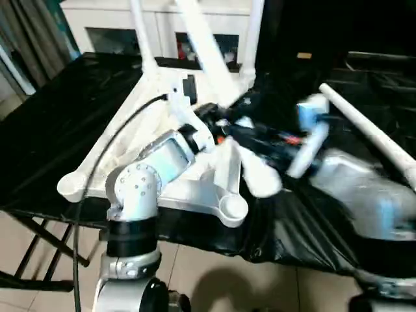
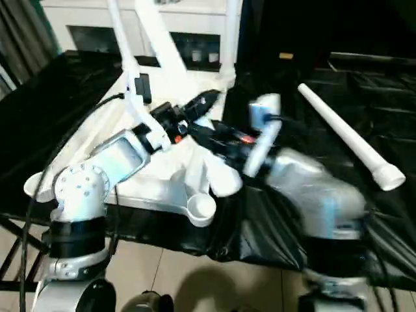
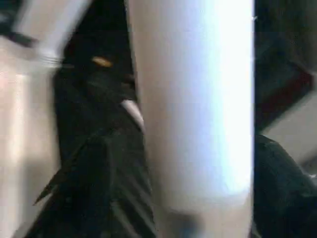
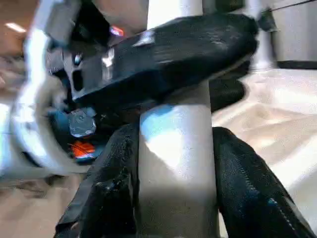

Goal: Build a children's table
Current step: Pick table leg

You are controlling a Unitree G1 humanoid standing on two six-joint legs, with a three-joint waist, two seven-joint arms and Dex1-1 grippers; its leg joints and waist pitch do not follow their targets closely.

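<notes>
White tabletop (image 2: pixel 162 188) upside down on black-covered bench (image 2: pixel 52 110), two legs (image 2: pixel 162 45) standing in its sockets. Fourth leg (image 2: pixel 344 136) lies loose to the right. Right gripper (image 4: pixel 176 148): fingers (image 4: pixel 250 191) clamped on a leg. Left gripper (image 2: pixel 195 107): fingers straddle the same leg, grip unclear.

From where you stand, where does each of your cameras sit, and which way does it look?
Left eye view: on the head, facing forward and down at the upturned tabletop; left forearm and right forearm show.
Right eye view: beside it, same scene, slightly shifted.
Left wrist view: on the left wrist, looking along the left jaws at a white leg close up.
Right wrist view: on the right wrist; the right jaws clasp the leg, and the left jaws cross it.
Shared: both wrist views seemingly show one leg.
</notes>
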